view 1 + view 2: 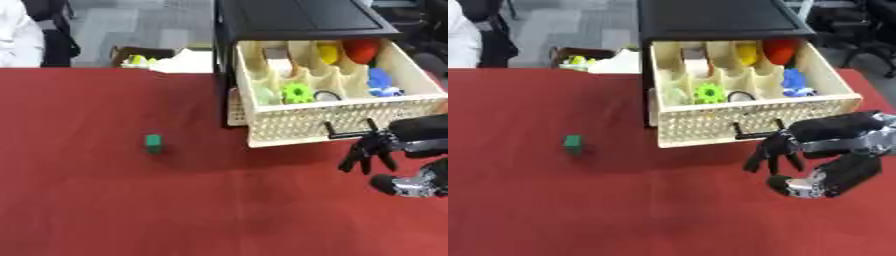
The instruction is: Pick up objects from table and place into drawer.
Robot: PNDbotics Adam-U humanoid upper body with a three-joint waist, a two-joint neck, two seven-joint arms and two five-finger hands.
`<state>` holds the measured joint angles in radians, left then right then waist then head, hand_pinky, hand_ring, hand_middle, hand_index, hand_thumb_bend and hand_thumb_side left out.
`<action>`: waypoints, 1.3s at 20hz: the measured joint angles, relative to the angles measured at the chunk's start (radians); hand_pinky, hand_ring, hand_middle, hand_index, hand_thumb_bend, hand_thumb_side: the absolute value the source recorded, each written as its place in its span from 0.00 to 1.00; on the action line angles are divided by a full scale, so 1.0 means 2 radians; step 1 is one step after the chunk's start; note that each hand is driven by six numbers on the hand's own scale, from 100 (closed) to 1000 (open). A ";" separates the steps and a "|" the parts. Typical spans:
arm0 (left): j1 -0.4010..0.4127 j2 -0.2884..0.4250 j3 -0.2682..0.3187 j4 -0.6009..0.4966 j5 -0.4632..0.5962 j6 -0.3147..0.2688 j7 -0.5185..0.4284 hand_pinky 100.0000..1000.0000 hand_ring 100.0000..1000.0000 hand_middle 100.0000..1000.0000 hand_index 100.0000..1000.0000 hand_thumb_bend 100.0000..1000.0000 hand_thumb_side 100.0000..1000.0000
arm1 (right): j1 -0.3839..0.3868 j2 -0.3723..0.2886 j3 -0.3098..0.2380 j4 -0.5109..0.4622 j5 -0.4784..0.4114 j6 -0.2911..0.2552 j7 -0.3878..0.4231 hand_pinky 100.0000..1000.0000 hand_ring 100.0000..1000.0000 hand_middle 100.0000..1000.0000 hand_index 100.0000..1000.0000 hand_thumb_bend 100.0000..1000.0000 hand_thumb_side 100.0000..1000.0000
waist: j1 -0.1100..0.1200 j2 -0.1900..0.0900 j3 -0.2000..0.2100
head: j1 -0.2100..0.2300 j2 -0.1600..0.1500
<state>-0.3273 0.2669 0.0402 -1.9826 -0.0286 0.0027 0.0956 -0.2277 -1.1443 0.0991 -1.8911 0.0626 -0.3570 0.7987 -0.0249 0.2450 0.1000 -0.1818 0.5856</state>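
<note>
right hand (815, 155) fingers hanging relaxed, holding nothing, just in front of drawer handle (754, 131) | drawer (754, 117) pulled open, coloured items in compartments | green block (573, 144) on red table (579, 210), well left of hand

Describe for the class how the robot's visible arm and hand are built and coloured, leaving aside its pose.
Only the right hand and its forearm show. The forearm is a bulky black casing with a silver-grey band near the wrist. The fingers are thin, black and rod-like. The thumb is thicker, black with a silver metal segment. No cables or markings can be made out.
</note>
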 measured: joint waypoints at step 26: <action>-0.004 -0.007 0.000 0.000 -0.004 0.006 -0.006 0.49 0.59 0.53 0.77 0.00 1.00 | -0.053 0.004 0.025 0.028 0.000 0.019 0.019 0.30 0.56 0.62 0.94 0.00 1.00 | -0.011 0.010 0.008 | -0.007 -0.008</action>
<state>-0.3359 0.2528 0.0401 -1.9826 -0.0362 0.0144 0.0831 -0.3344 -1.1366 0.1483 -1.8352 0.0623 -0.3200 0.8360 -0.0466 0.2644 0.1154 -0.1962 0.5697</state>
